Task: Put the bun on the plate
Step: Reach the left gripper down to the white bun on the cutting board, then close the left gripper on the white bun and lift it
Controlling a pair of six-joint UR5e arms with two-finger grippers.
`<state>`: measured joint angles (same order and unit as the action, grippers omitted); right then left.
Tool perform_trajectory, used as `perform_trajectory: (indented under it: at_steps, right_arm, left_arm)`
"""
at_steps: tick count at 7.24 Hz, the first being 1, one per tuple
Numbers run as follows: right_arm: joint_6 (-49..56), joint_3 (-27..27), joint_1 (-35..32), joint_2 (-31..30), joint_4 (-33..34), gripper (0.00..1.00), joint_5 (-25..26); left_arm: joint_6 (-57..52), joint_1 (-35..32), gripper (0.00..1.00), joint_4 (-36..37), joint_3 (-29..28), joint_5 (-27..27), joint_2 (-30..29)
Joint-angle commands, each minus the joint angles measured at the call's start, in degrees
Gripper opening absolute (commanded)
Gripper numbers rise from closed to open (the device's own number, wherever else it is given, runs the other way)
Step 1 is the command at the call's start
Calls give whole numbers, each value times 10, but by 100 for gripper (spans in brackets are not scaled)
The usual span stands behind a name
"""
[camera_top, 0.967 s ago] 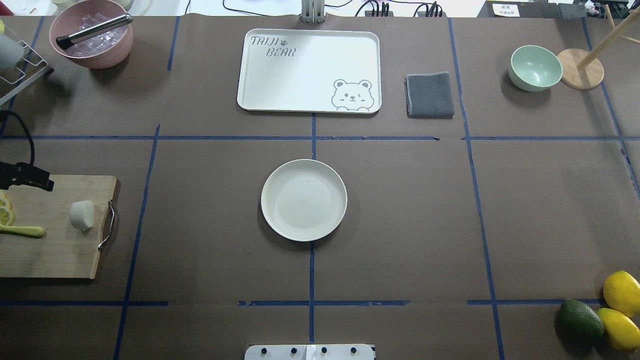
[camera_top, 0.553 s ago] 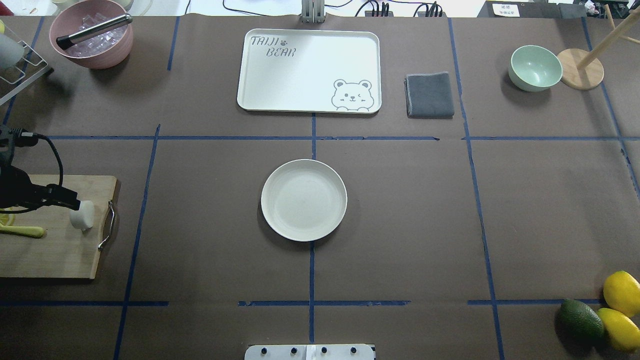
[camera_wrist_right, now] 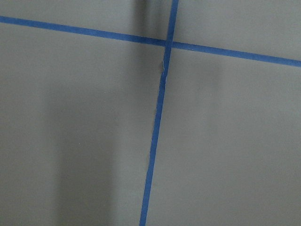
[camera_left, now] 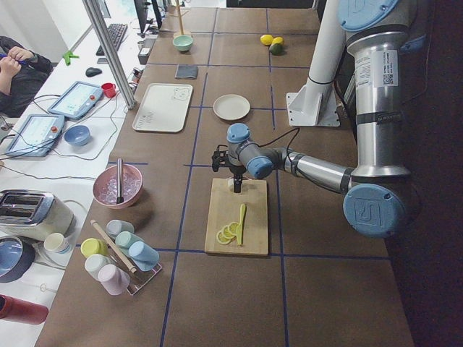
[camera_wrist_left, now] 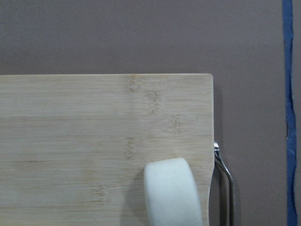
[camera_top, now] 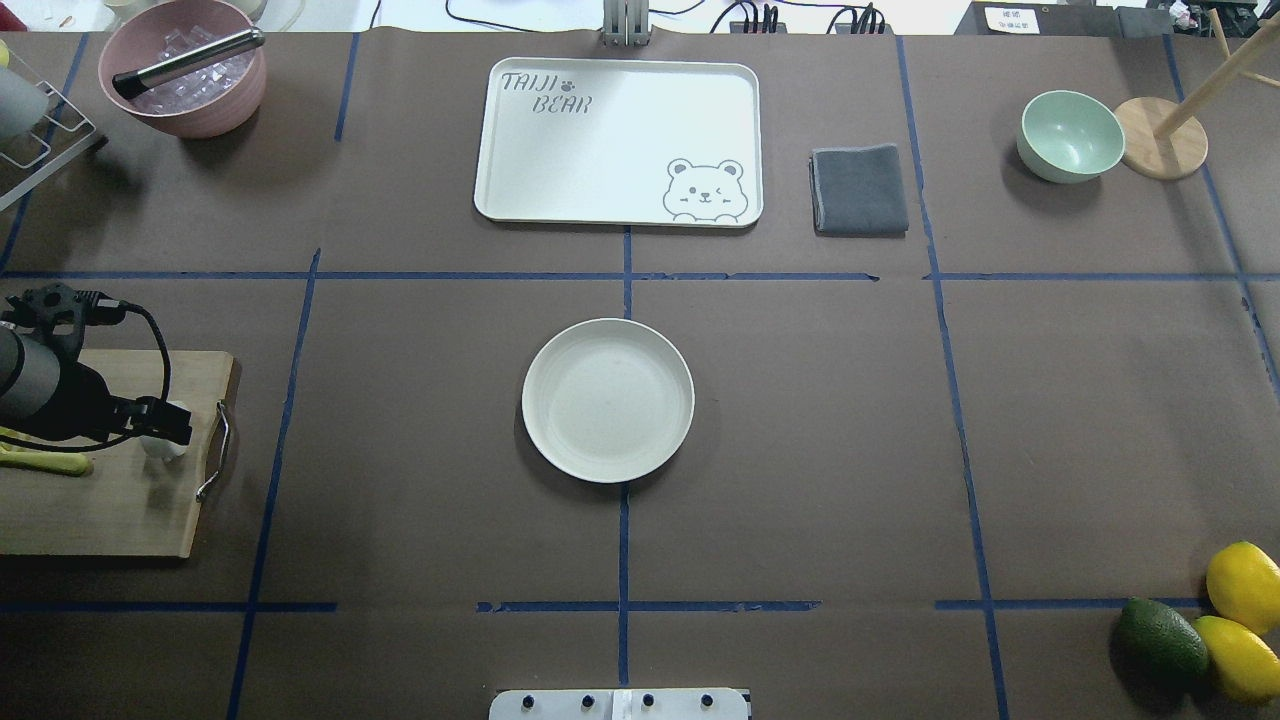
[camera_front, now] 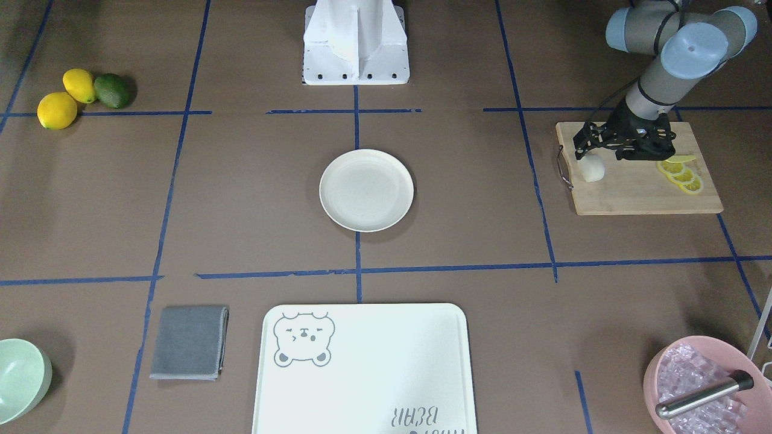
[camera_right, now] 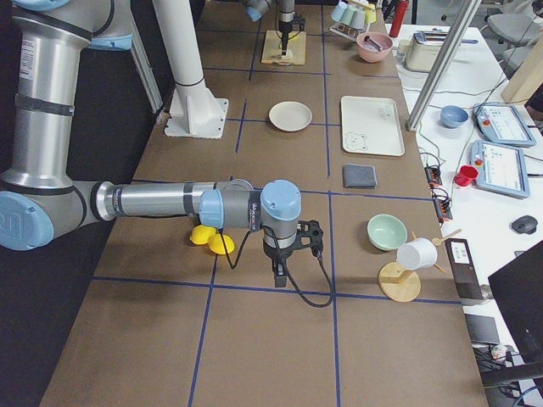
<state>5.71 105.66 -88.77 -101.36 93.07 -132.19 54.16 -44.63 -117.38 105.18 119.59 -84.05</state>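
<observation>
The white bun point(camera_front: 592, 169) lies on a wooden cutting board point(camera_front: 639, 193), near the end with the metal handle. My left gripper point(camera_front: 600, 154) hangs open just over the bun point(camera_top: 160, 446), one finger on either side, and hides part of it from overhead. The left wrist view shows the bun point(camera_wrist_left: 171, 193) at its bottom edge and no fingers. The round cream plate point(camera_top: 607, 400) sits bare at the table's centre, well right of the board point(camera_top: 110, 510). My right gripper point(camera_right: 280, 270) shows only in the exterior right view, high over bare table; whether it is open or shut I cannot tell.
Lemon slices point(camera_front: 680, 175) and a yellow-green utensil point(camera_top: 45, 462) lie on the board left of the gripper. At the back stand a pink bowl of ice point(camera_top: 182, 70), the bear tray point(camera_top: 617, 140), a grey cloth point(camera_top: 859, 189) and a green bowl point(camera_top: 1070, 135). Two lemons and an avocado point(camera_top: 1160, 637) sit front right.
My left arm has come in from the left edge across the board and its gripper now stands over the bun. The bun and the plate have not moved.
</observation>
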Motion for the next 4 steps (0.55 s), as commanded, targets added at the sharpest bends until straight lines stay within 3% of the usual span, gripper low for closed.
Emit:
perform_trajectory:
  at_steps: [1, 3, 4]
  right_arm:
    - [0, 1, 0, -1, 0, 100, 0]
    - [-1, 3, 0, 0, 0, 100, 0]
    - [-1, 3, 0, 1, 0, 100, 0]
  left_arm:
    - [1, 2, 92, 0, -29, -1, -27]
    - [2, 2, 47, -1, -34, -1, -30]
    - [1, 2, 44, 0, -34, -1, -30]
